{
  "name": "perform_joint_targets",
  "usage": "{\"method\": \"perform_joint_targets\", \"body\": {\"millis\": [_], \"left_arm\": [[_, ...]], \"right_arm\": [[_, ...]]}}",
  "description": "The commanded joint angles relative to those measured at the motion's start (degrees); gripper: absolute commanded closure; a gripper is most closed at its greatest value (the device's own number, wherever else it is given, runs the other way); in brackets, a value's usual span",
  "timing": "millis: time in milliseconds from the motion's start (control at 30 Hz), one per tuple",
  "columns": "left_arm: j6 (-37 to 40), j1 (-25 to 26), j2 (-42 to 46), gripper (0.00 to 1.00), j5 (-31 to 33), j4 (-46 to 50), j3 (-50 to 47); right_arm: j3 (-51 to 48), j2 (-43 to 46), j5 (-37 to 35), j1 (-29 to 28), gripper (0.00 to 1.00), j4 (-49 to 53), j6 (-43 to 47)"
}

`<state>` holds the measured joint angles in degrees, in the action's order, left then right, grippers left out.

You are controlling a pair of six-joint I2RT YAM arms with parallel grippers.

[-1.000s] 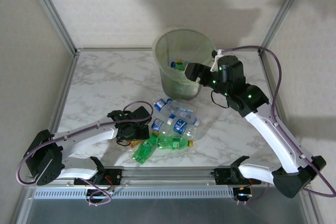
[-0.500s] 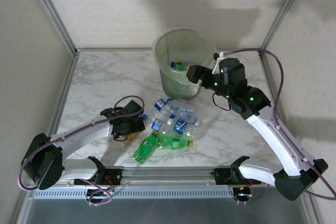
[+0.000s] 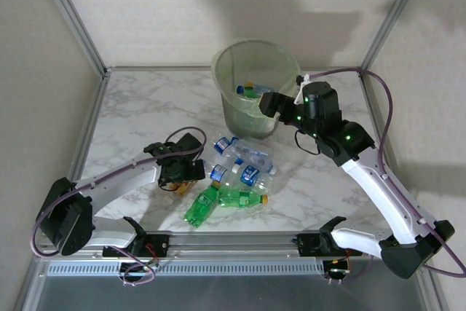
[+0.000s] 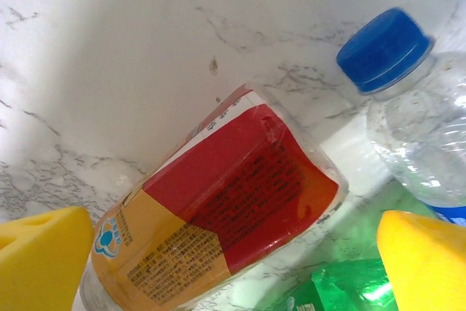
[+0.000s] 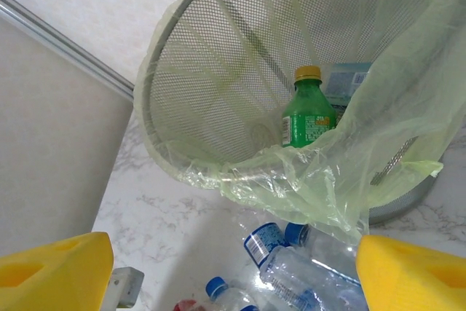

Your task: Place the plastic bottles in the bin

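Several plastic bottles (image 3: 237,172) lie in a heap on the marble table, clear ones with blue labels and two green ones (image 3: 218,200). My left gripper (image 3: 183,175) hovers low at the heap's left edge. In the left wrist view the left gripper (image 4: 233,256) is open, with a red-yellow labelled bottle (image 4: 218,209) lying on the table between its yellow pads (image 4: 40,264). The bin (image 3: 255,81) stands at the back with a green bottle (image 5: 309,116) inside. My right gripper (image 3: 271,103) hangs open and empty by the bin's near right rim (image 5: 240,174).
A blue-capped clear bottle (image 4: 408,107) and a green one (image 4: 342,289) lie close to the left gripper's right pad. The loose liner (image 5: 378,151) drapes over the bin's near rim. Metal frame posts (image 3: 73,20) and walls close in the table.
The left wrist has shifted a little toward the back over the heap's left edge, and its jaws have spread wider. The right gripper has drawn back slightly from the bin's rim.
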<state>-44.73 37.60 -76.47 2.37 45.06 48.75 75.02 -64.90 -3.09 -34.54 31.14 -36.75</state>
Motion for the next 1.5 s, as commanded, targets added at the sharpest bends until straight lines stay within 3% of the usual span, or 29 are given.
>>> {"method": "perform_joint_targets", "body": {"millis": [0, 333, 600, 867, 1467], "left_arm": [[2.3, -0.4, -1.4, 0.00, -1.0, 1.3, 0.1], [1.7, -0.4, -4.5, 0.03, -7.1, -3.1, -1.2], [2.2, -1.0, -6.6, 0.09, -4.2, -3.1, -1.7], [2.4, -2.2, -7.2, 0.05, -1.8, -4.6, -3.9], [1.8, -4.4, -8.0, 0.32, -2.4, -6.9, -2.8]], "right_arm": [[-0.5, 1.2, -1.4, -0.4, 0.13, 0.8, -0.2], [-0.4, 1.4, -2.0, -0.3, 0.12, 1.8, -0.5], [0.3, 1.1, -2.2, -0.4, 0.12, 2.3, -0.6], [1.5, 0.3, -2.0, -0.3, 0.11, 2.7, -0.5], [1.4, 0.5, -2.9, -0.3, 0.13, 2.8, -0.7]]}}
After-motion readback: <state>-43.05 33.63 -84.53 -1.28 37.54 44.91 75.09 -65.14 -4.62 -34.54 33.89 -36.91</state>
